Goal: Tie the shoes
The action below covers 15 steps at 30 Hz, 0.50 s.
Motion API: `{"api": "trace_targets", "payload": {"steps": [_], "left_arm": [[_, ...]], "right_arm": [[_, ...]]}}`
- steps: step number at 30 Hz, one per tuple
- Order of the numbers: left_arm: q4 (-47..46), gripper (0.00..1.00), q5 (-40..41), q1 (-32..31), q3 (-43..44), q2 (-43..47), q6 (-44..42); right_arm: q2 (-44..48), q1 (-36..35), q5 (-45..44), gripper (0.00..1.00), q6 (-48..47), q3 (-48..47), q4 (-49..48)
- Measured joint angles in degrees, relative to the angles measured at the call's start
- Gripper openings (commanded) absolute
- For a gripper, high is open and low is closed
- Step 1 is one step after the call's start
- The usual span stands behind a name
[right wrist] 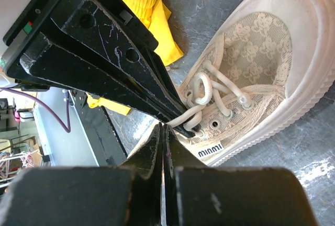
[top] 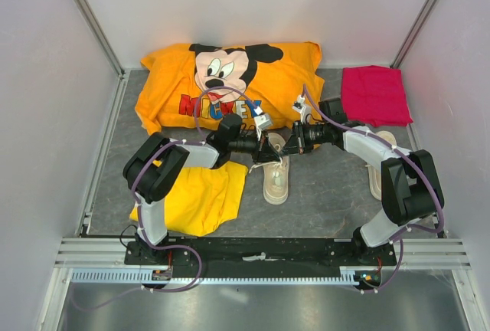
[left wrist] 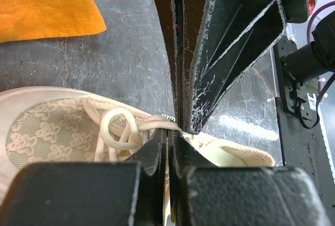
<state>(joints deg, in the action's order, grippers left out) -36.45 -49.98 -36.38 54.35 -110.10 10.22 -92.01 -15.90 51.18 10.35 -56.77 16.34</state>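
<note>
Closest to each wrist lens, closed black fingers are seen: the left gripper [left wrist: 168, 136] and the right gripper [right wrist: 163, 132] are both drawn fully shut, and their tips are brought together nose to nose just above the tongue end of one shoe [top: 276, 179]. A strand of the thin white lace [right wrist: 187, 117] is led straight into that meeting point. It is judged to be nipped there, though which pair of fingers has it cannot be told. Just beyond the tips, a slack loop [left wrist: 119, 130] is seen lying over the upper eyelets, with a loose twist where the strands cross. No finished bow is shown and nothing is pulled snug, so only a first crossing is judged to be in place on this shoe. Tightening, forming the loops and cinching are judged to remain. Further out, the second shoe [top: 375, 184] is seen lying under the right arm, well apart from the first. Its laces are hidden, so its state cannot be given. Yellow shorts [top: 203, 197] lie beside the worked shoe, and an orange Mickey shirt [top: 230, 86] and a pink cloth [top: 375, 95] are spread at the far side of the table [top: 321, 201].
</note>
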Motion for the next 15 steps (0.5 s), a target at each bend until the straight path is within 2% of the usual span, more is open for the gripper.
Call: {"api": "trace_targets", "payload": {"steps": [12,14,15], "left_arm": [[-2.0,0.03,-4.3,-0.5,-1.2,0.0,-0.2],[-2.3,0.03,-4.6,-0.4,-1.3,0.0,-0.2],[-2.4,0.03,-4.8,-0.4,-1.3,0.0,-0.2]], "right_arm": [[0.0,-0.1,0.4,0.00,-0.2,0.0,0.6],[0.0,-0.1,0.6,0.03,-0.5,0.0,0.7],[0.0,-0.1,0.7,0.09,-0.7,0.0,0.9]]}}
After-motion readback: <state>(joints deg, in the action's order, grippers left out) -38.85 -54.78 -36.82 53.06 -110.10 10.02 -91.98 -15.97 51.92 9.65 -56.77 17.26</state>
